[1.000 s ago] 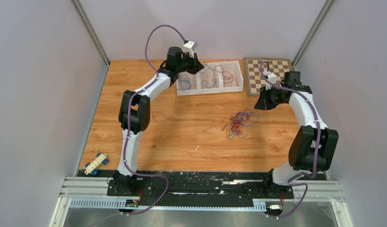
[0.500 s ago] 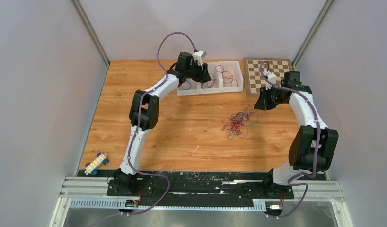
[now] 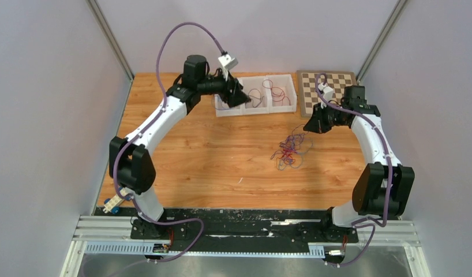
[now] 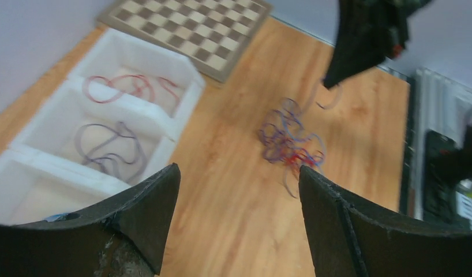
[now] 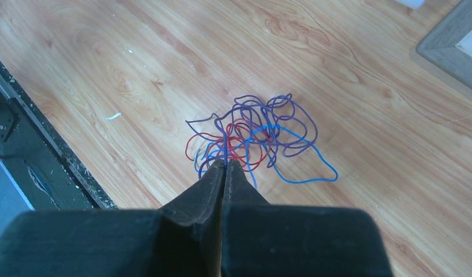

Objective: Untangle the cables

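While L fingers (image 4: 150, 216) gape, cables (image 5: 251, 135) sit at closed R fingers (image 5: 213, 182).

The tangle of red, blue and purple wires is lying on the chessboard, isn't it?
No. The tangle of wires lies on the wooden table, off the chessboard, which sits at the far right corner. The colours are as you say. The top view shows it.

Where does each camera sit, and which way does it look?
Top external: high behind the bases, looking down on the table; left arm and right arm show.
Left wrist: on left arm, facing tray and cables past the open left gripper.
Right wrist: on right arm, facing down at cables past the shut right gripper.
All share the cables.
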Tool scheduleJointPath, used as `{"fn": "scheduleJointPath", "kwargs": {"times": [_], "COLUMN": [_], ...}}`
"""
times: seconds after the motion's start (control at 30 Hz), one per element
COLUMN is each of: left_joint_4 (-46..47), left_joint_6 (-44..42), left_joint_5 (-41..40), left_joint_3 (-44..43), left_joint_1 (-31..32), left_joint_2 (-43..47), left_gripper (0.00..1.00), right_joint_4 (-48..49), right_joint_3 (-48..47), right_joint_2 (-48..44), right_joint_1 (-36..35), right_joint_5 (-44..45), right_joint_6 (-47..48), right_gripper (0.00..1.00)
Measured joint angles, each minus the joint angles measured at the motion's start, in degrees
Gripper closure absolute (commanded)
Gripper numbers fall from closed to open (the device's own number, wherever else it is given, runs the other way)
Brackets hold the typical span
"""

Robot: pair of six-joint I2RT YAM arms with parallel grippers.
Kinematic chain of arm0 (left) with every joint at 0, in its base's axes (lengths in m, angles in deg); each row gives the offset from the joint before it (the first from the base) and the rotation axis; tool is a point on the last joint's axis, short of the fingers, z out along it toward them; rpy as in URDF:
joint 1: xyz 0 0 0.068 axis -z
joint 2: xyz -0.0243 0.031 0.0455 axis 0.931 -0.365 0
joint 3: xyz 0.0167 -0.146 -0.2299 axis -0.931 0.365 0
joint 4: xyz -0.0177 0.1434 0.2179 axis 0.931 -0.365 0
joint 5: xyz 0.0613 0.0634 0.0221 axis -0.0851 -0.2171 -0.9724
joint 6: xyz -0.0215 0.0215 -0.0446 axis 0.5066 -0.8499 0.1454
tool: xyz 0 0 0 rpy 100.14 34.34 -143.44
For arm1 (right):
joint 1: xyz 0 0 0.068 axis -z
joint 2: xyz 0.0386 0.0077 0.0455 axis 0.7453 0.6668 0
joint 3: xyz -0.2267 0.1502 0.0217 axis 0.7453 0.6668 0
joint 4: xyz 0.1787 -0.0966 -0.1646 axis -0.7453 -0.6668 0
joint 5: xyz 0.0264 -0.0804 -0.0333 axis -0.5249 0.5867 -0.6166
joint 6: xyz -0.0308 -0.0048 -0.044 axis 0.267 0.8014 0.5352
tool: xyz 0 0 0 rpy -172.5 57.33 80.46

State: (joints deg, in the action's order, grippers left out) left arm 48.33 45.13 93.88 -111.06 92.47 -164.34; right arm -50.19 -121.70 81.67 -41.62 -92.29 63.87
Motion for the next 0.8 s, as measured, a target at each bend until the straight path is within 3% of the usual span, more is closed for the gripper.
{"fn": "scheduleJointPath", "kwargs": {"times": [0.13, 0.27, 0.4, 0.6, 0.67, 0.73, 0.77, 0.8], "left_joint_4": [3.0, 4.8, 5.2, 6.4, 6.9, 7.5, 7.6, 7.7], "left_joint_6": [-0.1, 0.0, 0.0, 0.4, 0.9, 1.8, 2.1, 2.5], "left_joint_5": [6.5, 7.1, 5.6, 1.6, 0.1, -1.5, -2.3, -2.9], "left_joint_3": [11.0, 19.7, 20.8, 17.3, 15.8, 14.2, 13.4, 12.8], "left_joint_1": [3.3, 11.1, 17.0, 19.5, 19.7, 19.8, 19.8, 19.9], "left_joint_2": [5.2, 1.3, -6.4, -14.2, -15.7, -17.2, -17.8, -18.4], "left_gripper": [0.17, 0.16, 0.15, 0.22, 0.31, 0.51, 0.69, 0.78], "right_joint_4": [0.1, 0.1, 0.0, 0.8, 1.5, 2.4, 2.8, 3.4], "right_joint_3": [1.3, 3.4, 4.2, 4.8, 5.4, 6.3, 6.7, 7.2], "right_joint_2": [-2.2, -2.7, -2.7, -1.5, -0.5, 0.7, 1.3, 1.9], "right_joint_1": [-0.2, -0.2, -0.2, -0.2, -0.2, -0.2, -0.2, -0.2], "right_joint_5": [0.5, 2.3, 4.9, 9.4, 10.5, 11.8, 12.4, 13.2], "right_joint_6": [0.0, 0.0, 0.0, 0.0, 0.0, -0.1, -0.1, -0.1], "right_gripper": [1.0, 1.0, 1.0, 1.0, 1.0, 1.0, 1.0, 1.0]}}
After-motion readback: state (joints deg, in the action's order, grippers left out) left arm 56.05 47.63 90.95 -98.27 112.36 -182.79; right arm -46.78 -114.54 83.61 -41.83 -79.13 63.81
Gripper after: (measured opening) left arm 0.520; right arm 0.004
